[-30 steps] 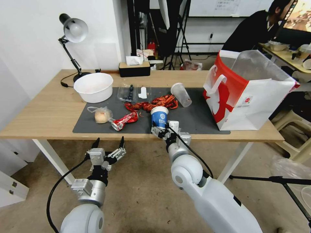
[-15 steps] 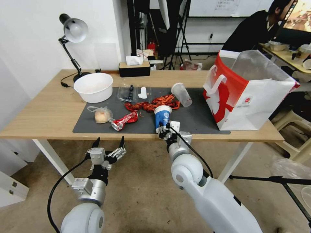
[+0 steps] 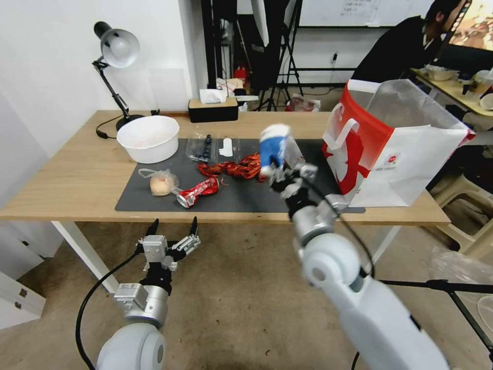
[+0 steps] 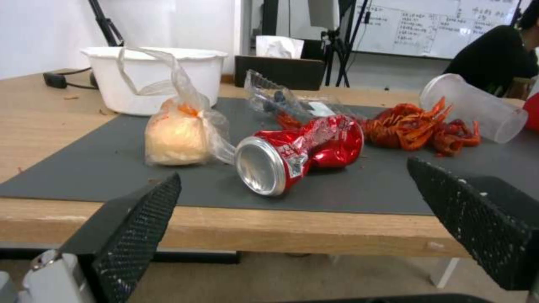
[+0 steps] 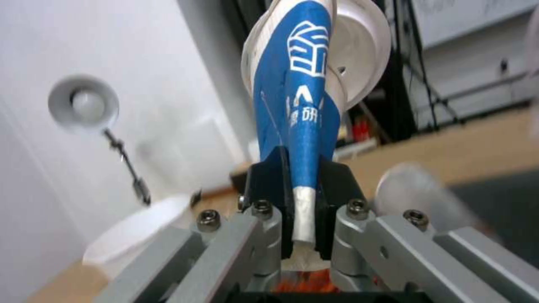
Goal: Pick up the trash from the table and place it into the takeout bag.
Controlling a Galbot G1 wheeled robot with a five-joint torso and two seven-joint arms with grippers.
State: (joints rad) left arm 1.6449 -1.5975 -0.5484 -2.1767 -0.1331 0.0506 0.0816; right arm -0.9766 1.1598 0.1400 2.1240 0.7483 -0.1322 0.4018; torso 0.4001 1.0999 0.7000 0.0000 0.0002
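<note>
My right gripper (image 3: 278, 171) is shut on the blue-and-white paper cup (image 3: 271, 146) and holds it above the dark mat (image 3: 231, 201), left of the red-and-white takeout bag (image 3: 395, 149). In the right wrist view the cup (image 5: 300, 105) is squashed flat between the gripper's (image 5: 303, 198) pads. On the mat lie a crushed red can (image 3: 199, 191) (image 4: 300, 151), a clear bag with an orange lump (image 3: 160, 183) (image 4: 177, 134), red crayfish shells (image 3: 236, 167) and a clear plastic cup (image 4: 477, 107) on its side. My left gripper (image 3: 172, 226) (image 4: 293, 169) hangs open in front of the table's front edge, facing the can.
A white bowl (image 3: 149, 137), a clear tub with dark berries (image 3: 203, 147), a desk lamp (image 3: 115, 49) and a tissue box (image 3: 213, 109) stand on the light-wood table (image 3: 67, 174). The bag stands open at the table's right end. A tripod leg (image 3: 436, 285) crosses the floor at right.
My right gripper has lifted the paper cup off the mat and carried it farther back and to the right, toward the bag. The left arm has not moved.
</note>
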